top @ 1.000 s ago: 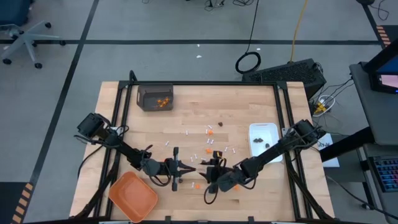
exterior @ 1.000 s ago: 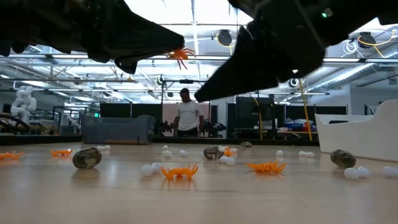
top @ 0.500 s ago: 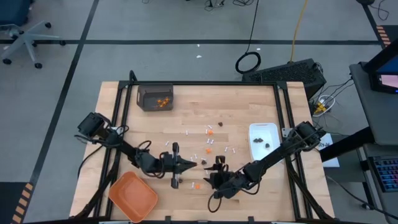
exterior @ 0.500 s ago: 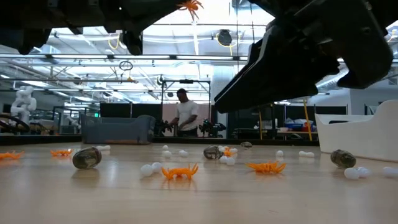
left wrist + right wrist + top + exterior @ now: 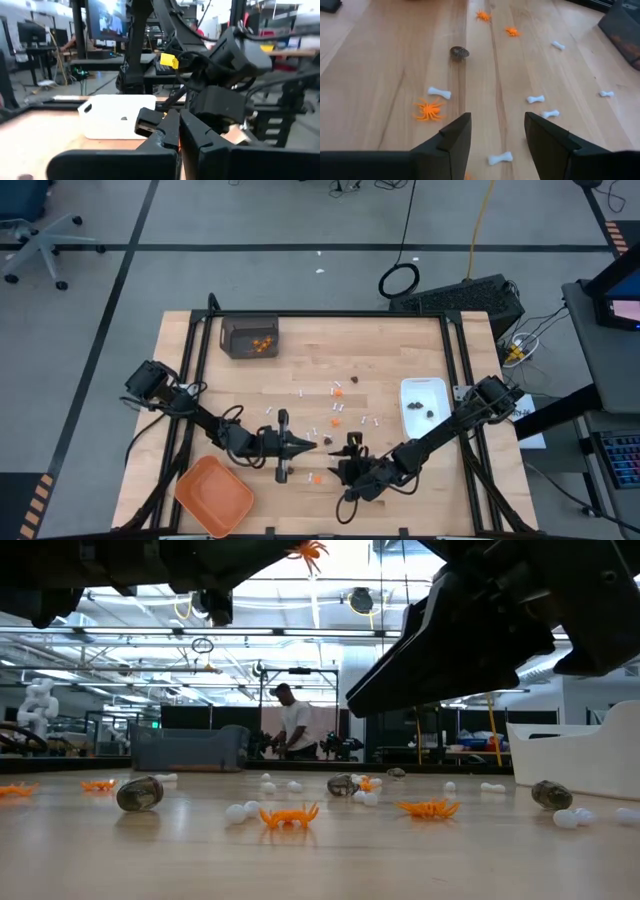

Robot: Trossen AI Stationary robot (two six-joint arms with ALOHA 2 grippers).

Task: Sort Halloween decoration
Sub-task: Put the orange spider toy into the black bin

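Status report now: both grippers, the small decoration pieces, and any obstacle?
Left gripper shut on orange spider, raised. Right gripper open above scattered bones and spiders. No obstacle seen.

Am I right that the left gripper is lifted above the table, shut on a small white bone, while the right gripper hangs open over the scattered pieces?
Not quite. The left gripper is lifted and shut, but the low view shows an orange spider pinched at its tip, not a white bone. The rest holds: the right gripper hangs open over the scattered pieces, as the right wrist view shows.

Wooden table (image 5: 390,345) bearing scattered decorations (image 5: 337,406), bin (image 5: 249,337), dish (image 5: 425,406), tray (image 5: 213,495).
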